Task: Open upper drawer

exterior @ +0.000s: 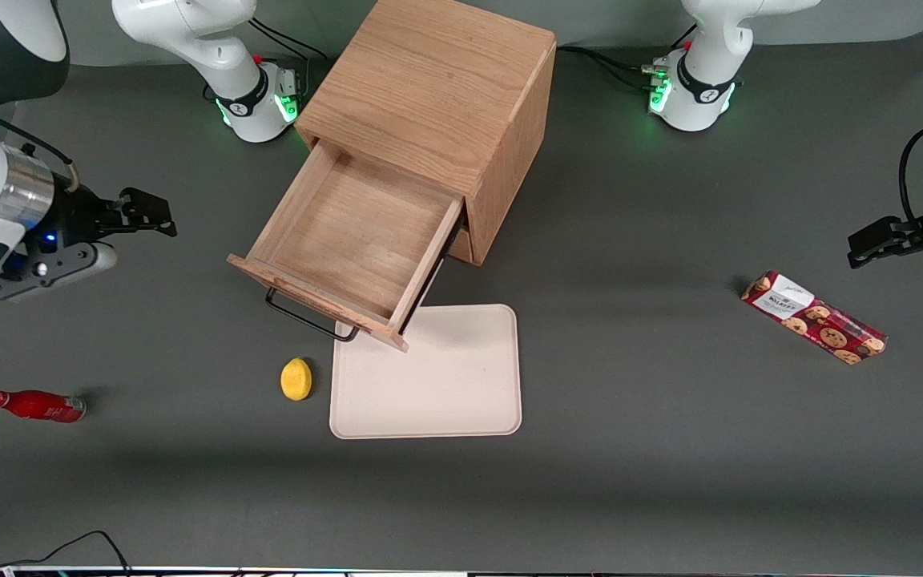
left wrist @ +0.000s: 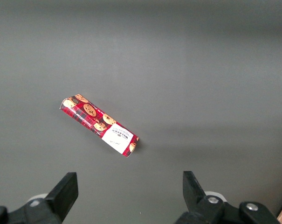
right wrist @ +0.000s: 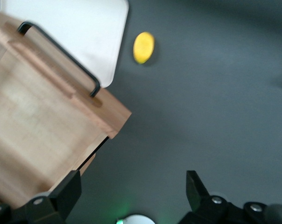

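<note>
The upper drawer (exterior: pixel 349 244) of the oak cabinet (exterior: pixel 437 88) stands pulled far out, its inside bare, its dark bar handle (exterior: pixel 305 319) facing the front camera. The drawer (right wrist: pixel 43 135) and its handle (right wrist: pixel 61 53) also show in the right wrist view. My right gripper (exterior: pixel 149 215) is open and empty, well off from the drawer toward the working arm's end of the table, above the mat. Its fingers (right wrist: pixel 66 193) are spread wide with only dark mat between them. The bottom drawer is hidden under the open one.
A cream tray (exterior: pixel 429 373) lies on the mat, partly under the drawer front. A yellow lemon (exterior: pixel 296 378) sits beside the tray. A red bottle (exterior: pixel 35 405) lies toward the working arm's end. A red cookie box (exterior: pixel 814 316) lies toward the parked arm's end.
</note>
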